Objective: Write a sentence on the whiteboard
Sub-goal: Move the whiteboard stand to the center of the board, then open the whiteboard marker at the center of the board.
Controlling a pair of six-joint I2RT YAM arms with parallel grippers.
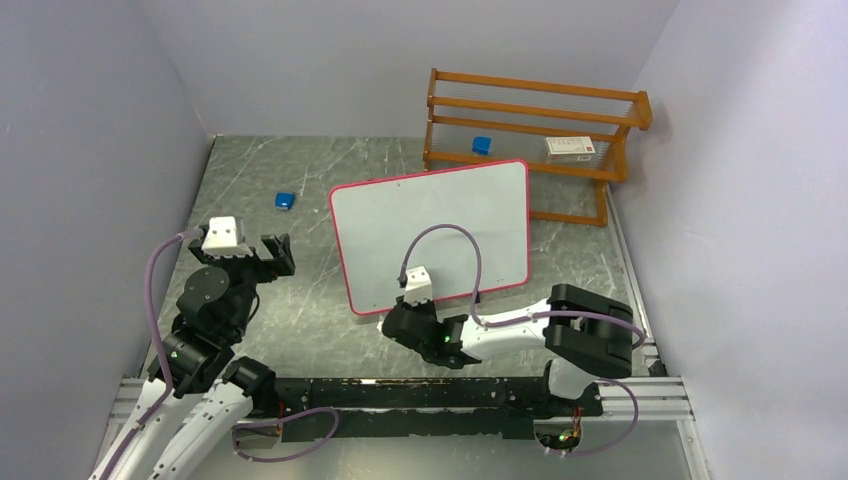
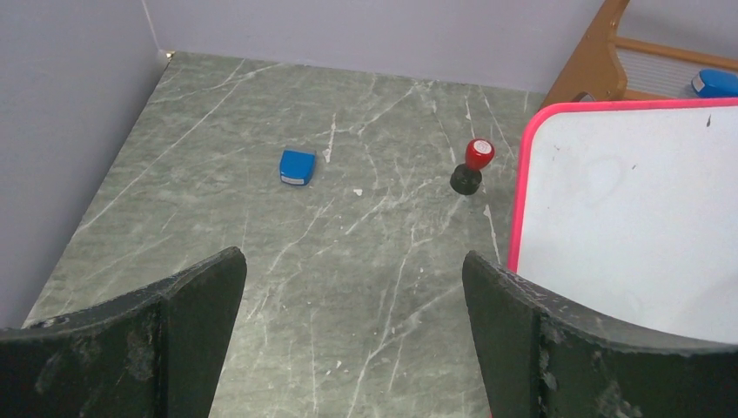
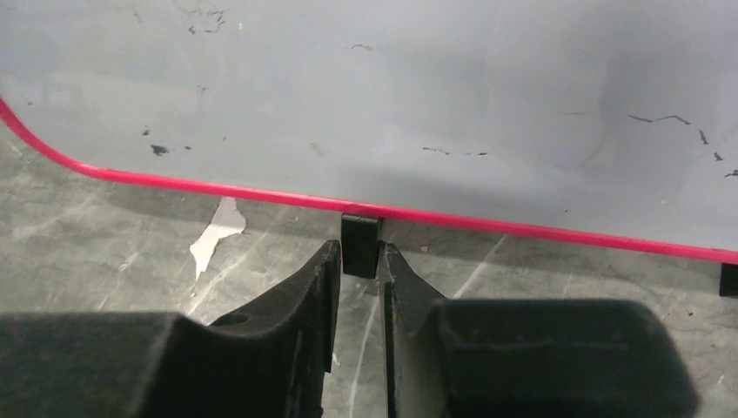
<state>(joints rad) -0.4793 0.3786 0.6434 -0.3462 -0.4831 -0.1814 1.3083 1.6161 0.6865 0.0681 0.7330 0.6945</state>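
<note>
Your whiteboard [image 1: 430, 225] sits in the centre of the overhead frame, on the grey-green marbled table [image 1: 270, 170]. Its pink rim is turned a little, so the left corner reaches lower in the picture than the right one. In the right wrist view the white face fills the upper half and carries only a few small dark specks. Your right gripper [image 3: 358, 261] is at the bottom centre of that view, right at the board's lower edge. Its fingers are almost together with a thin slit between them. A small black foot [image 3: 360, 246] under the rim sits exactly at their tips, and you cannot tell whether they pinch it or just flank it. Your left gripper [image 2: 352, 261] is spread wide and holds nothing. In the overhead frame it hovers over bare table left of the board. Beyond it, in the left wrist view, a small blue block [image 2: 298, 166] lies left of centre. A red-topped black stamp [image 2: 472, 165] stands just beside the board's left rim. A wooden rack [image 1: 530, 130] occupies the upper right of the overhead frame, well apart from both arms.
</note>
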